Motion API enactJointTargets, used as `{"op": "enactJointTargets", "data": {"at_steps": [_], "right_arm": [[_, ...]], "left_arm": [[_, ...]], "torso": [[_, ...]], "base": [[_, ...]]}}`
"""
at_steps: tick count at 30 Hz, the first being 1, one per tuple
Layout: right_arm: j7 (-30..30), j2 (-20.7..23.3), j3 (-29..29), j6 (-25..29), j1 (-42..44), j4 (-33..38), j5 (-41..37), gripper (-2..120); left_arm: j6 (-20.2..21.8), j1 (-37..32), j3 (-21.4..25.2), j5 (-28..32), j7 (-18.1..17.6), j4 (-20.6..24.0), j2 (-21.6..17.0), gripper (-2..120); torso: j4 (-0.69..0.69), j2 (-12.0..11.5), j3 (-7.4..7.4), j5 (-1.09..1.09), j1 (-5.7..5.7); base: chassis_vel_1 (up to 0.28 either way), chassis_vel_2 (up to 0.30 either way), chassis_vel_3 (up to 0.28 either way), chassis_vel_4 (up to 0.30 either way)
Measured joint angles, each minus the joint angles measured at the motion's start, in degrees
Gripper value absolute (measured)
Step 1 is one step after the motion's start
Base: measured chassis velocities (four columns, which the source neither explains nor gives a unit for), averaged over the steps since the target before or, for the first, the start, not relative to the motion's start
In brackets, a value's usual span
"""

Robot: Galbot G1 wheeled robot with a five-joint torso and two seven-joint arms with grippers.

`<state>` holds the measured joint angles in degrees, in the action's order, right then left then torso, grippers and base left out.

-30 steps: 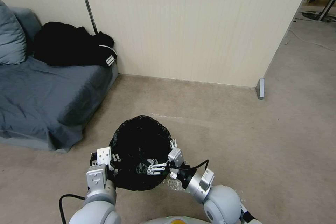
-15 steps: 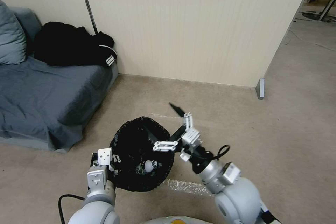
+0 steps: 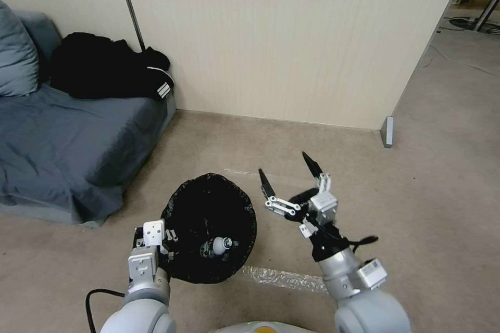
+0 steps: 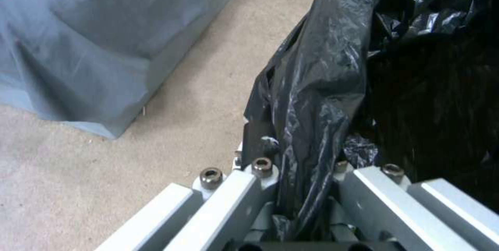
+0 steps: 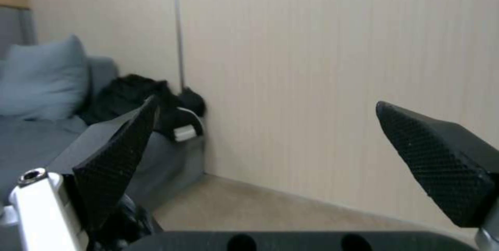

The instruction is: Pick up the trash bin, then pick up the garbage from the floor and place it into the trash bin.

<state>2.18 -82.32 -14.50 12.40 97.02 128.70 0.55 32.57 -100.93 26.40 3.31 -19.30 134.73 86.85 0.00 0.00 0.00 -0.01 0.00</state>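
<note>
Two grippers are at work in front of you. Your left gripper [image 3: 156, 242] is clamped on the near-left rim of the trash bin [image 3: 208, 208], with the black bag liner [image 4: 312, 87] pinched between its jaws, as the left wrist view shows from close by. Your right gripper [image 3: 289, 182] hangs just beside the bin on its right, above the beige floor [image 3: 416, 218], jaws spread wide and holding nothing.

The bin sits low before the robot, between both arms, its mouth facing up. At the bottom lies one small white and clear bottle [image 3: 221, 244]; the rest of the inside is dark liner, and whether more lies there cannot be told.

The step in hand looks like moving on to the next piece of garbage. A strip of clear wrapper [image 3: 278, 278] lies flat on the floor just beside the bin's near side. To take it well, keep the left grip firm so the liner does not slip, bring the wide right jaws low over the wrapper, and pinch a raised fold.

A grey sofa [image 3: 62, 151] with a black garment [image 3: 104, 65] stands well apart on the left.
</note>
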Motion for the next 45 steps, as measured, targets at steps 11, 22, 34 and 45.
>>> {"op": "enactJointTargets", "data": {"at_steps": [11, 22, 34, 45], "right_arm": [[-2.7, -1.6, -0.8, 1.4, 1.6, -3.3, 1.6, 100], [-2.6, -1.9, -1.1, 1.9, 0.6, -4.1, 0.1, 100], [-2.4, -2.2, -1.0, 1.8, 0.0, -4.1, -1.4, 100], [-2.2, -2.2, -0.4, 1.3, -0.3, -4.1, -2.8, 100]], "left_arm": [[-0.3, 0.0, 0.2, 0.9, -0.2, 0.7, -0.1, 1], [-0.2, 0.1, 0.2, 1.1, -0.3, 0.7, 0.0, 1], [0.1, 0.2, 0.1, 1.0, -0.5, 0.6, 0.1, 1], [0.2, 0.2, 0.0, 1.0, -0.6, 0.6, 0.1, 1]], "torso": [[0.00, 0.0, 0.00, 0.00, 0.00], [0.00, 0.0, 0.00, 0.00, 0.00], [0.00, 0.0, 0.00, 0.01, 0.00], [0.00, 0.0, 0.00, 0.00, 0.00]], "base": [[0.000, 0.000, 0.000, 0.000], [0.005, 0.007, 0.005, 0.009], [0.052, 0.058, 0.059, 0.058], [0.103, 0.111, 0.113, 0.103]]}}
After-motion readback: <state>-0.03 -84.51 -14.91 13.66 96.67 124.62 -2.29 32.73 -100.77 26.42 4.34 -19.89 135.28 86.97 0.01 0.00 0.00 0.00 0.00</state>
